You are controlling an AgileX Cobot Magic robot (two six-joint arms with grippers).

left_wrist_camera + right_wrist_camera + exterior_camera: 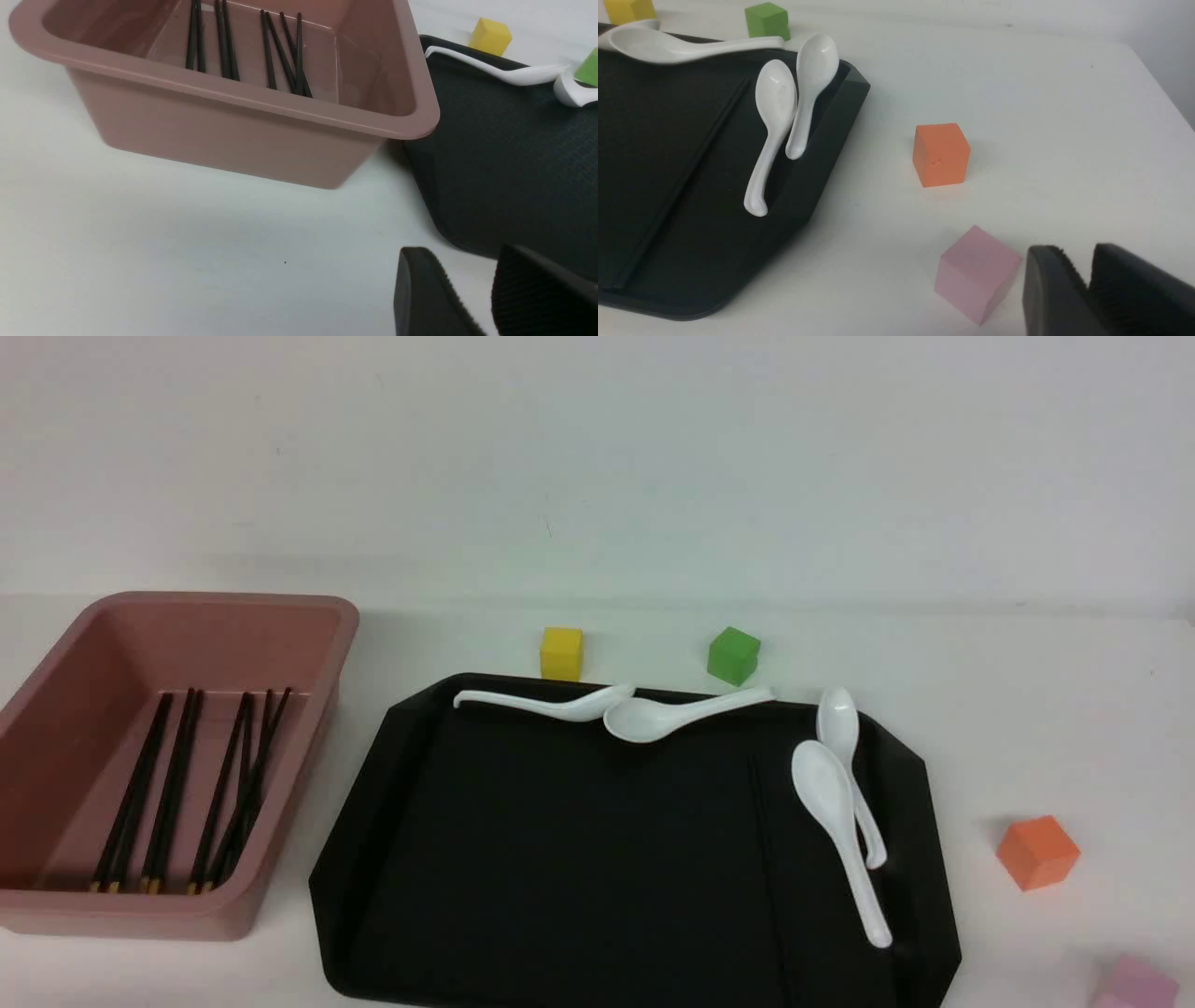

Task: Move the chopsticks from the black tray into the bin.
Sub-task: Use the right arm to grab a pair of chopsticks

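Note:
Several black chopsticks (187, 784) with gold ends lie in the dusty-pink bin (224, 602) at the left; they also show in the left wrist view (271, 51). On the black tray (579, 859) a thin dark ridge runs lengthwise near the right side, hard to see; it shows in the right wrist view (682, 186). Neither gripper shows in the front view. My left gripper (462, 254) is open and empty over the table between the bin (224, 135) and the tray (504, 163). My right gripper (1076, 254) is partly open and empty.
Several white spoons lie on the tray, two along its far rim (653, 717) and two at its right (836, 821). Yellow (561, 653) and green (733, 655) cubes stand behind the tray. Orange (941, 154) and pink (976, 273) cubes stand right of it, the pink one beside my right gripper.

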